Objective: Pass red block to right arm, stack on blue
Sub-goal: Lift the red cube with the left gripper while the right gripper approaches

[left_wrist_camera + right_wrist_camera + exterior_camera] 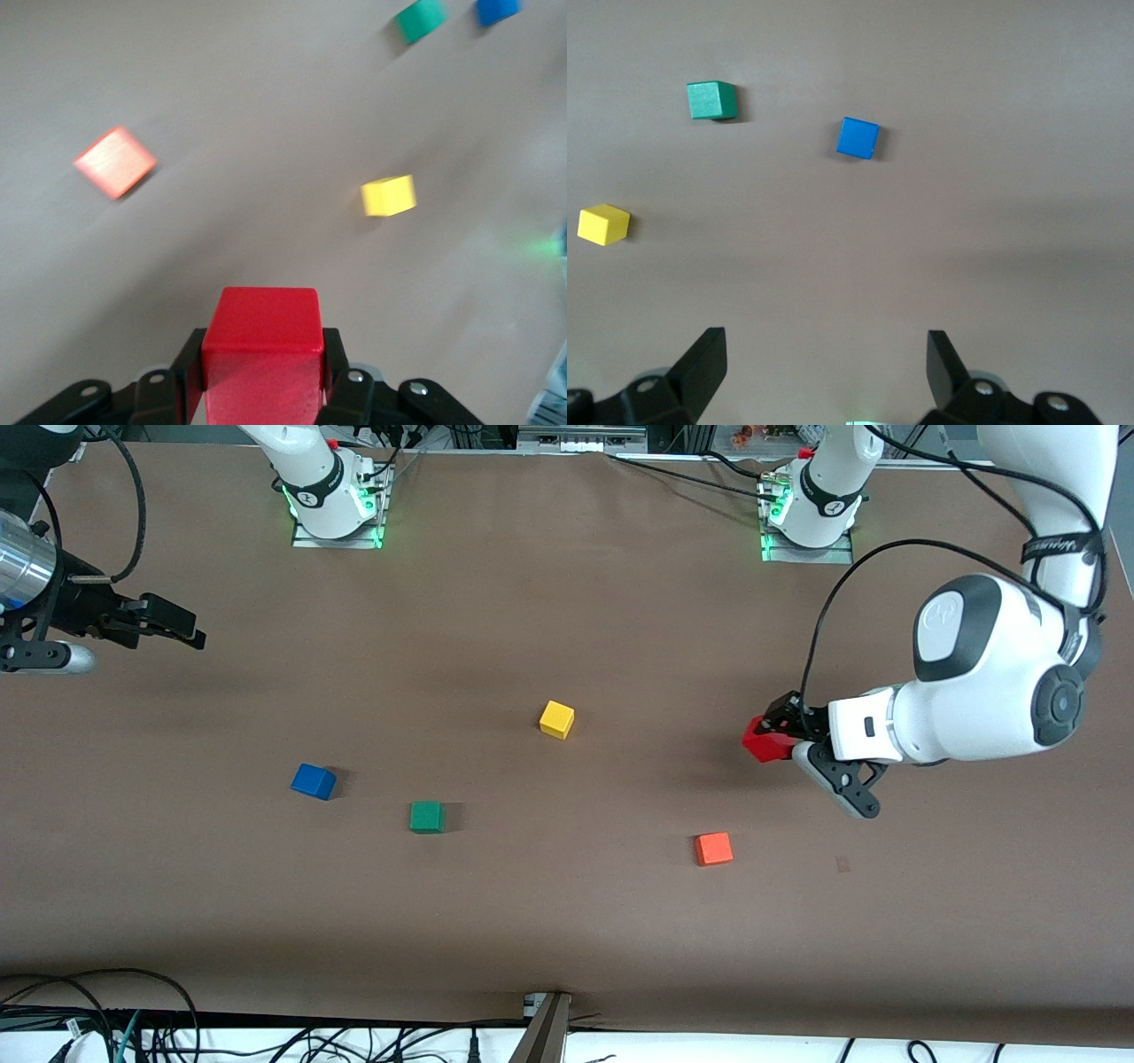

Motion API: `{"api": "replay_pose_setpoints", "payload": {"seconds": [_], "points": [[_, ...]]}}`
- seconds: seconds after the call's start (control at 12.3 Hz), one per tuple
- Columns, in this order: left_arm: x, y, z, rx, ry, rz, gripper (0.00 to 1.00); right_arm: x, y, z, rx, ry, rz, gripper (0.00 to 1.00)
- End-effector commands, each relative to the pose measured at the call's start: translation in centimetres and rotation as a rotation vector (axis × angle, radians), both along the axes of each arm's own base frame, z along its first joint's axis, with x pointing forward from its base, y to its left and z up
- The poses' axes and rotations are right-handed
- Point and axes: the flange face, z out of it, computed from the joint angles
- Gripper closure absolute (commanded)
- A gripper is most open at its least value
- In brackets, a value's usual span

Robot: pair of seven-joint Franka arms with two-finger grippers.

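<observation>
The left claw [772,737] is pinching the red block [764,740], seemingly light, rigid and smooth-faced, by opposite sides above the table [567,921], leaving its top free for the right claw [182,627], which is waiting with fingers spread.

Orange cube [114,161] motion-blurred

Red block [764,741] in left gripper [780,731]
</observation>
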Motion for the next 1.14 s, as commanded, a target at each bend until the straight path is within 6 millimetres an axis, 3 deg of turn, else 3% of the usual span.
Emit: {"api": "replay_pose_setpoints", "payload": {"seconds": [0.0,0.16,0.32,0.49,0.65,0.89,1.06], "points": [[1.7,-0.8,-0.6,-0.214,-0.019,-0.042,1.0,-0.4,0.5,-0.6,0.041,0.058,-0.004,0.0],[1.8,-2.2,-0.6,-0.333,-0.046,-0.069,1.0,-1.1,1.6,-1.1,0.148,0.151,-0.006,0.0],[2.1,-3.9,-0.1,-0.449,-0.098,-0.064,1.0,-0.7,0.9,-1.7,0.233,0.17,-0.022,0.0],[1.9,-8.1,-1.9,-0.645,-0.2,-0.188,1.0,-0.8,2.9,-2.7,0.384,0.266,-0.018,0.0],[2.0,-12.6,-3.4,-0.78,-0.347,-0.277,1.0,0.6,5.8,-4.6,0.505,0.293,-0.019,0.0],[0.5,-18.7,-2.4,-0.853,-0.431,-0.279,1.0,3.3,10.4,-7.7,0.78,0.332,-0.103,0.0],[-0.9,-22.6,-1.3,-0.929,-0.419,-0.264,1.0,4.1,14.0,-9.2,0.861,0.338,-0.127,0.0]]}}
